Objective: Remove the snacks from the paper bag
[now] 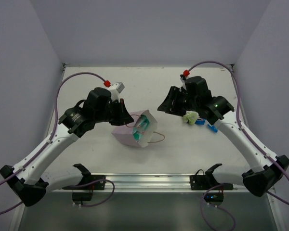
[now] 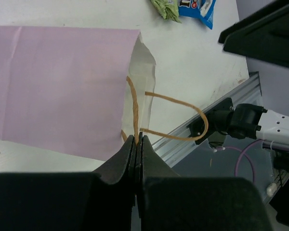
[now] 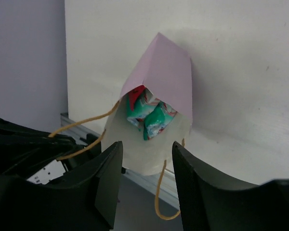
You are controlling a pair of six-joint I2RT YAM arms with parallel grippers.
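The pale lilac paper bag [image 1: 126, 131] lies tipped on the table, its mouth toward the front right. Teal printed snacks [image 1: 142, 125] show inside the mouth, also in the right wrist view [image 3: 151, 118]. My left gripper [image 1: 126, 117] is shut on one brown cord handle [image 2: 134, 113], just beside the bag [image 2: 62, 86]. My right gripper [image 1: 163, 107] is open and empty, a little right of the bag [image 3: 166, 67] and facing its mouth. A light green packet [image 1: 190, 117] and blue packets [image 1: 201, 121] lie on the table under the right arm.
The bag's second handle [image 1: 157, 137] hangs loose toward the front. A metal rail [image 1: 144, 182] runs along the table's near edge. The green packet [image 2: 166, 7] and a blue packet [image 2: 197, 7] lie beyond the bag. White walls enclose the table.
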